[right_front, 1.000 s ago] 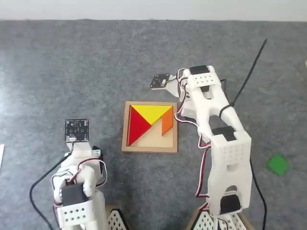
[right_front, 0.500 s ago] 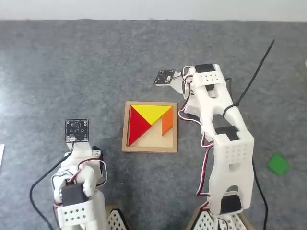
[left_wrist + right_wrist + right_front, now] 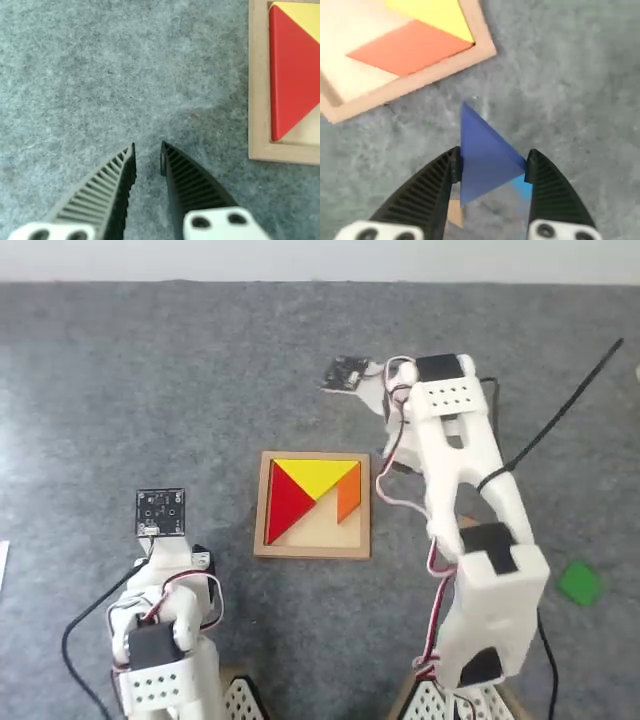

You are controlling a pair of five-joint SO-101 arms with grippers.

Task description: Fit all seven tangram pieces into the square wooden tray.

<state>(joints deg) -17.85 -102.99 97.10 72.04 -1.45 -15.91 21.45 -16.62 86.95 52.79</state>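
Note:
The square wooden tray [image 3: 313, 552] lies mid-table and holds a yellow triangle [image 3: 315, 477], a red triangle [image 3: 285, 505] and an orange parallelogram [image 3: 348, 495]. My right gripper [image 3: 492, 155] is shut on a blue triangle [image 3: 485, 150] just outside the tray's corner [image 3: 410, 80], point toward the tray. Beneath it I see a light blue piece [image 3: 522, 187] and a tan-orange piece [image 3: 455, 212] on the mat. My left gripper [image 3: 147, 147] is low over bare mat beside the tray's rim [image 3: 257, 100], fingers a narrow gap apart with nothing between them.
A green piece [image 3: 579, 582] lies on the mat far right of the right arm [image 3: 470, 500]. The left arm [image 3: 165, 600] is folded near the front edge. A grey felt mat covers the table, with a white wall strip at the back.
The right arm has swung away from the tray toward the back of the table and a little right; its wrist camera now sits farther back. The left arm and tray pieces have not moved.

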